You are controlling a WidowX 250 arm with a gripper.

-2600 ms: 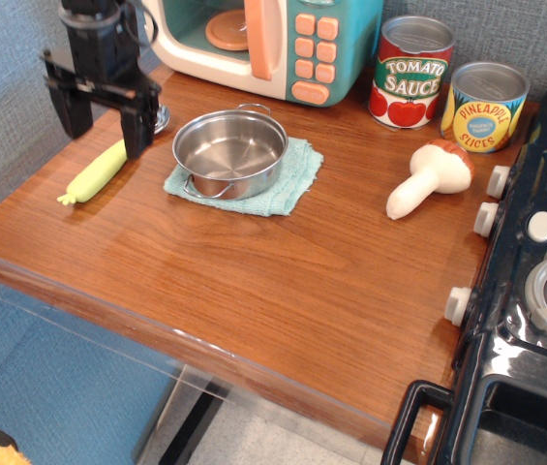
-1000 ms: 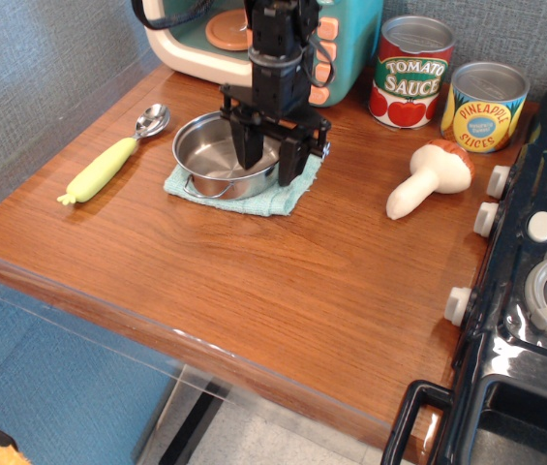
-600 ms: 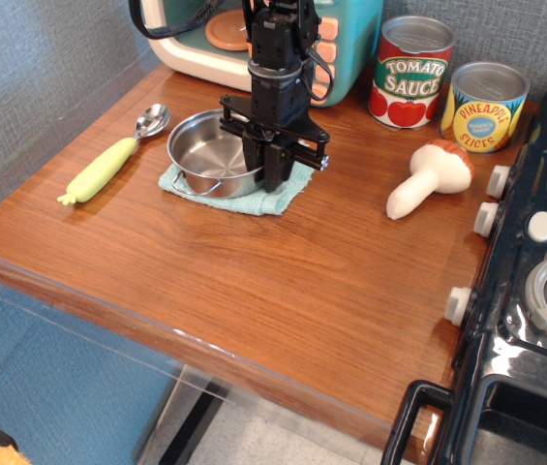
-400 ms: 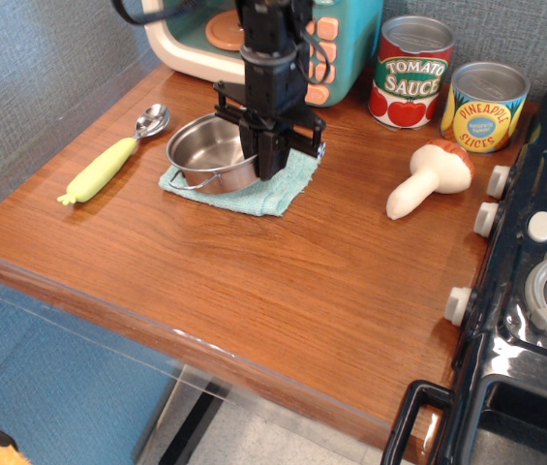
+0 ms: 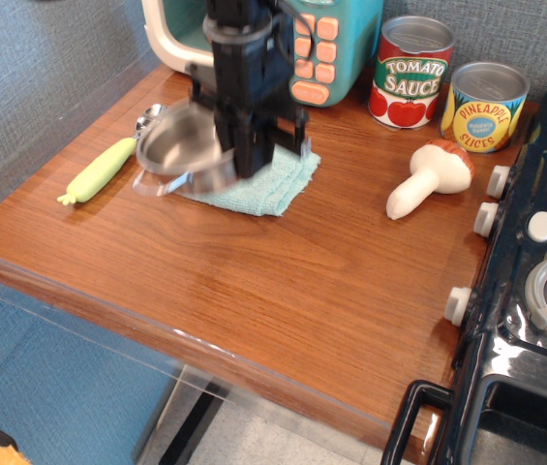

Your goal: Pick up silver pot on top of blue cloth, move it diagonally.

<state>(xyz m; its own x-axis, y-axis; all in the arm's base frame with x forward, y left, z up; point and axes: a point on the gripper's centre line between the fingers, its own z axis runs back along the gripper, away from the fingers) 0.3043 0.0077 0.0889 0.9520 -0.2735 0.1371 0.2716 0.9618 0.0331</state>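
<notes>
I have the end effector (image 5: 245, 160) clamped on the right rim of the silver pot (image 5: 182, 147), which is blurred and tilted over the left edge of the blue cloth (image 5: 273, 182), upper left of frame. Upper right, cans read "TOMATO SAUCE" (image 5: 411, 73) and "PINEAPPLE SLICES" (image 5: 483, 107).

A single camera looks down at a steep angle from above the near edge of the wooden counter (image 5: 254, 281), facing the far wall. It stands at middling range: the toy microwave (image 5: 297, 39) is cut off at the far edge, the stove (image 5: 534, 291) at the right, and the floor shows near left.
</notes>
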